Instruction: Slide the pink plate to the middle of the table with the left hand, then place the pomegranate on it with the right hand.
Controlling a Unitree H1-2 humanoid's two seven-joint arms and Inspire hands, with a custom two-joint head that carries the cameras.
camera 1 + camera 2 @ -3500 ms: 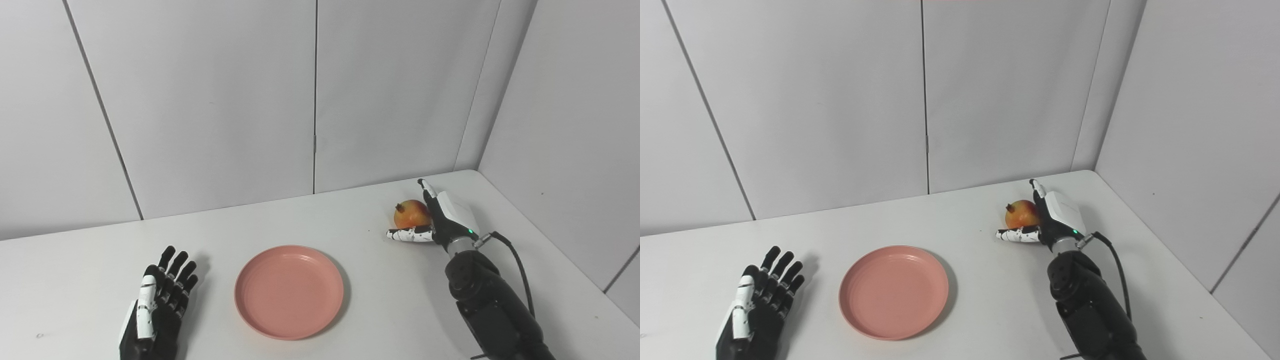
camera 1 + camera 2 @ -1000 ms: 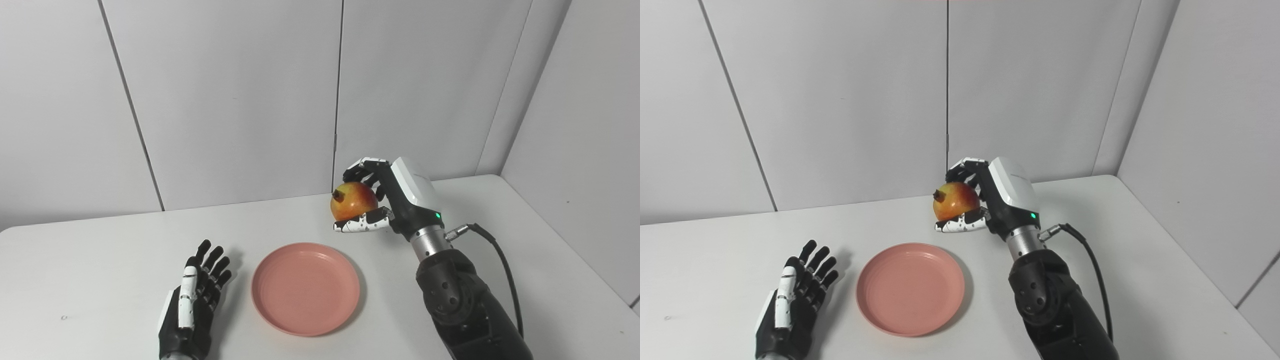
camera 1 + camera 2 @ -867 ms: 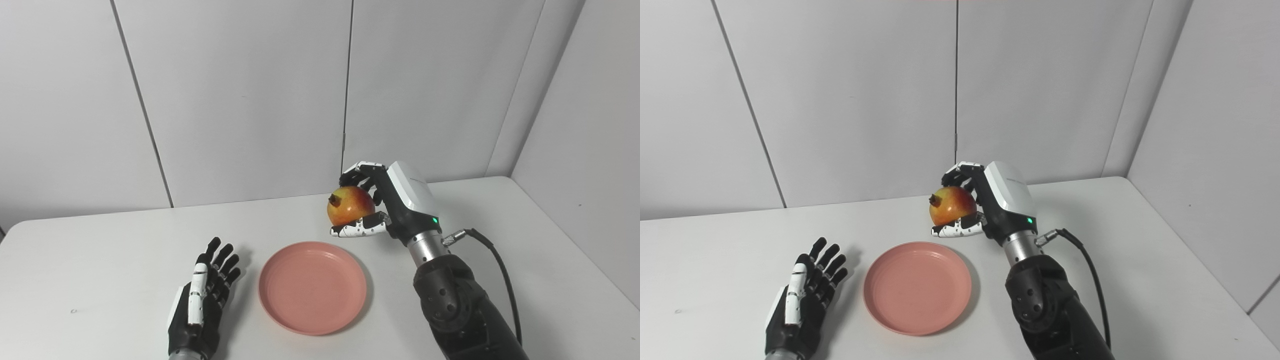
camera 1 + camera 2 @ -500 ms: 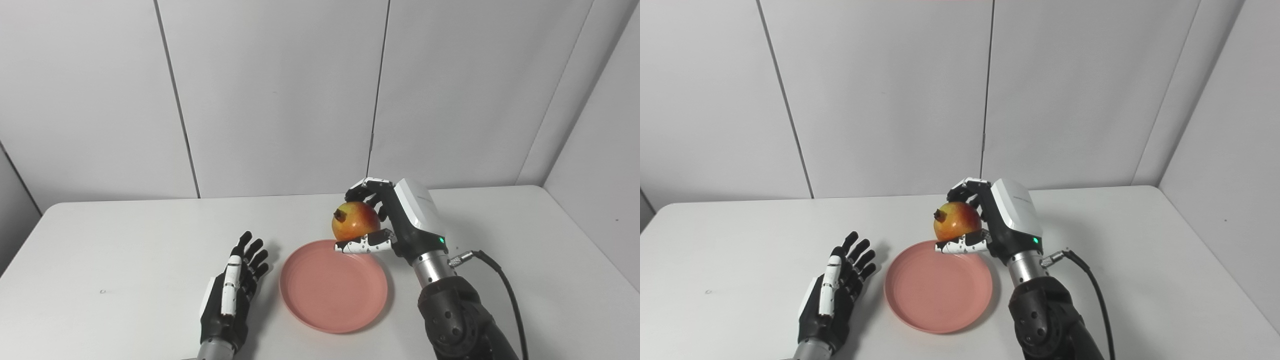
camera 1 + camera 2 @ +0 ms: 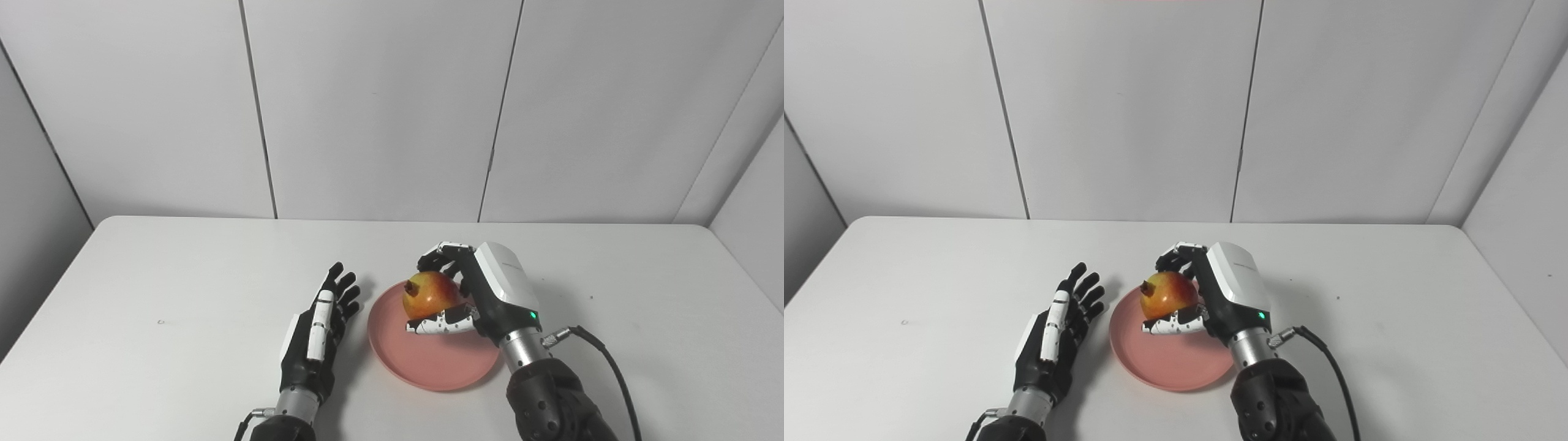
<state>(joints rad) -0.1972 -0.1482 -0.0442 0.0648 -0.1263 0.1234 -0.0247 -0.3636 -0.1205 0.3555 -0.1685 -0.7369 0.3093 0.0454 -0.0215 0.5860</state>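
the right hand point(image 5: 484, 294) holds the pomegranate point(image 5: 430, 294) over the plate point(image 5: 429, 361), fingers point(image 5: 442, 323) wrapped round its middle. it looks firm, round, smooth, likely to roll. the left hand point(image 5: 315, 337) rests on its edge on the counter point(image 5: 184, 288), fingers spread, empty.

Nothing to read here: no words, numbers, brands or signs show in either eye view. The white shell on the back of the right hand point(image 5: 490, 294) carries a faint grey mark, too small and blurred to make out.
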